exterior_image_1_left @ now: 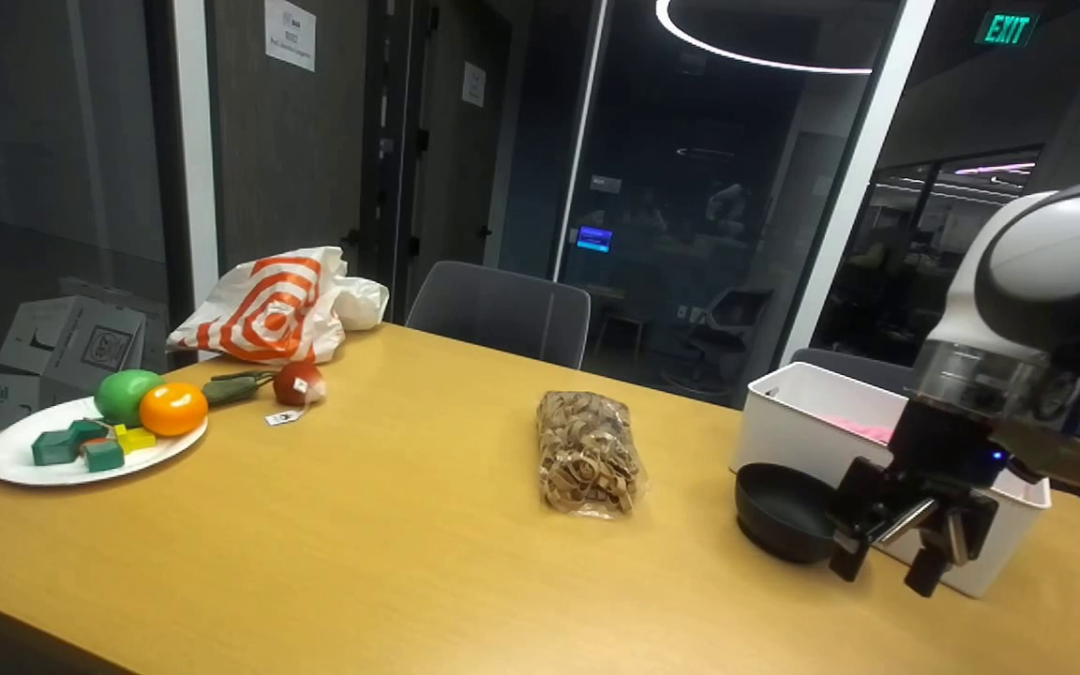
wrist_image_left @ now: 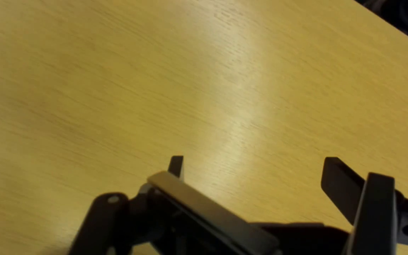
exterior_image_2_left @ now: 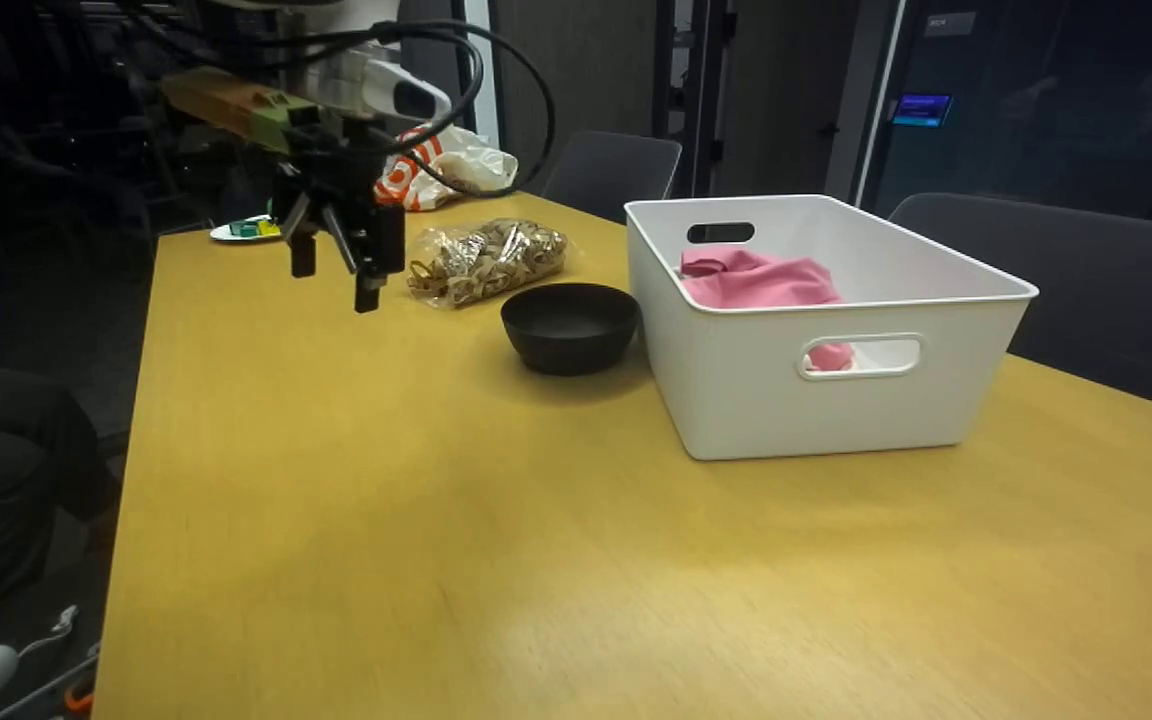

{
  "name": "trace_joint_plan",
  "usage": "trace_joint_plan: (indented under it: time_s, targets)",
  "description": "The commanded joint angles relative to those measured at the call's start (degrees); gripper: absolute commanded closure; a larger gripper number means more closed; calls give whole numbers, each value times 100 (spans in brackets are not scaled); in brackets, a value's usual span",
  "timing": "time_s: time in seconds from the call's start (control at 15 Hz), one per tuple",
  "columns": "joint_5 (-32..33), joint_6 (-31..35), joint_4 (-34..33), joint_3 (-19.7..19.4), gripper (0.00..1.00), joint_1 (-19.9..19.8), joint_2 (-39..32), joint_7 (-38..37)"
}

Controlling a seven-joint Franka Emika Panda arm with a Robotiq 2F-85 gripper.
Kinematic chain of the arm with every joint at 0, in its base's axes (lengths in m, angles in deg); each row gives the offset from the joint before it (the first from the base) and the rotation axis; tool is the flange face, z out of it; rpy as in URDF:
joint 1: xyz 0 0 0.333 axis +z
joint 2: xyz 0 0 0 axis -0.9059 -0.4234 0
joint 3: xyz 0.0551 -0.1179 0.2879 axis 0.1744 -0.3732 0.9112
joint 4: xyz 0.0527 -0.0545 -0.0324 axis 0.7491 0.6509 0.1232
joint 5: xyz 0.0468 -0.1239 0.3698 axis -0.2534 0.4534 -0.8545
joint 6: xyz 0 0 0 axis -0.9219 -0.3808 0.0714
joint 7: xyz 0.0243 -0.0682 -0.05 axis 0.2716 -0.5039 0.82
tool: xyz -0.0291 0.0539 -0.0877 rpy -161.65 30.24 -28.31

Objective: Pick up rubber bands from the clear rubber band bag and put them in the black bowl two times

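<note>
Fingers (exterior_image_2_left: 367, 296) spread wide, gripping nothing. Rubber bands (exterior_image_2_left: 491, 262) lie massed in the clear bag (exterior_image_1_left: 590, 450), near the black bowl (exterior_image_2_left: 571, 335); whether the bag's mouth is open is hard to tell. A good pick would centre over any gap, descend gently and pinch 1 tuft. The arm (exterior_image_1_left: 1056, 253) points the fingers roughly down, above the surface (exterior_image_2_left: 386, 500), apart from the bag.
</note>
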Motion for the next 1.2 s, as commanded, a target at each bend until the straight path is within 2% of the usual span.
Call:
trace_joint_plan:
  time_s: [0.0, 0.33, 0.53, 0.67, 0.87, 1.13]
  targets:
    - [137, 506, -347, 189, 0, 173, -460, 97]
    - [820, 907, -842, 402, 0, 287, -900, -29]
    - [967, 1092, -1139, 552, 0, 450, -1230, 69]
    - [1074, 1469, -1341, 687, 0, 585, -1535, 101]
    - [1219, 1633, -1815, 855, 0, 781, -2138, 176]
    - [1715, 1727, -2484, 823, 0, 978, -2914, 38]
